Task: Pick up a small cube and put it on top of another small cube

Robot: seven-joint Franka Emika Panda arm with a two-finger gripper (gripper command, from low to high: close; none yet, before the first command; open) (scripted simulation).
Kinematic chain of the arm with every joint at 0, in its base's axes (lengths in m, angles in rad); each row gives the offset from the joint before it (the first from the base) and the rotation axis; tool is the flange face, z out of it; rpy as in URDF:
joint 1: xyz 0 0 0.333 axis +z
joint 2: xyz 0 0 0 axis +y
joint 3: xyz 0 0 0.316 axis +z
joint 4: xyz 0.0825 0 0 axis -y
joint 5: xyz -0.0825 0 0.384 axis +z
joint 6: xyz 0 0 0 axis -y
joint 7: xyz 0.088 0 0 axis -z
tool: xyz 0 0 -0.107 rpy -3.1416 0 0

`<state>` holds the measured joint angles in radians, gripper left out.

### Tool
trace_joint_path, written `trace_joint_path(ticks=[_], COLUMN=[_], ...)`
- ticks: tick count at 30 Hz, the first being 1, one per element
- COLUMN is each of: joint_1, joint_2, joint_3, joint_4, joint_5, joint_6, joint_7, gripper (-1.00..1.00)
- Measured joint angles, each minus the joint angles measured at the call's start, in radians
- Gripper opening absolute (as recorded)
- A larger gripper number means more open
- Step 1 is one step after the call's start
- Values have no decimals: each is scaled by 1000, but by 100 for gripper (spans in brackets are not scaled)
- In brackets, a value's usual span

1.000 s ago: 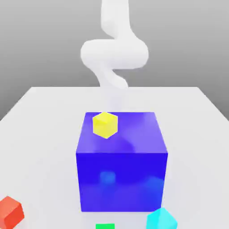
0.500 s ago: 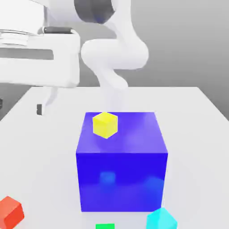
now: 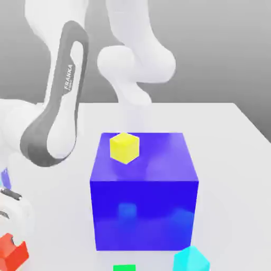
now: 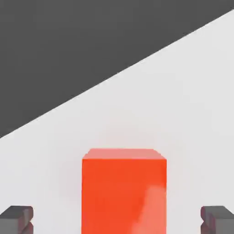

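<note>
The small red-orange cube [image 3: 11,253] rests on the white table [image 3: 227,159] at the near corner on the exterior view's left. My hand [image 3: 10,209] hangs right above it. In the hand view the same cube [image 4: 123,189] stands upright between my two dark fingertips [image 4: 16,219], with a wide gap on each side. My gripper [image 4: 118,221] is open and holds nothing. A small yellow cube [image 3: 125,147] lies on top of the big blue cube [image 3: 143,190] in the middle of the table.
A small cyan cube [image 3: 190,260] stands in front of the big blue cube towards the exterior view's right. A green object [image 3: 124,268] peeks in at the lower edge. My arm's grey-banded link [image 3: 58,106] slants down beside the blue cube.
My arm has swung down to the exterior view's left, bringing the hand low over the red-orange cube. No cube has moved.
</note>
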<state>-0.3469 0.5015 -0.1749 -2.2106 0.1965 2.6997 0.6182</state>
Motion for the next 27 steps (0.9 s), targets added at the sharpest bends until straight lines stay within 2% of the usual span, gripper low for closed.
trace_joint_path(ticks=[1, 7, 12, 25, 27], joint_1=[-8, -12, 18, 416, 479], joint_2=[27, 41, -87, -282, -266], joint_3=[9, 14, -23, 175, 208], joint_4=[6, 9, -19, -126, -131], joint_5=[8, 13, -32, -168, -199], joint_6=[21, 31, -69, -146, -122], joint_7=[-6, -10, 24, 370, 434], gripper=[-100, -100, -100, -100, -100])
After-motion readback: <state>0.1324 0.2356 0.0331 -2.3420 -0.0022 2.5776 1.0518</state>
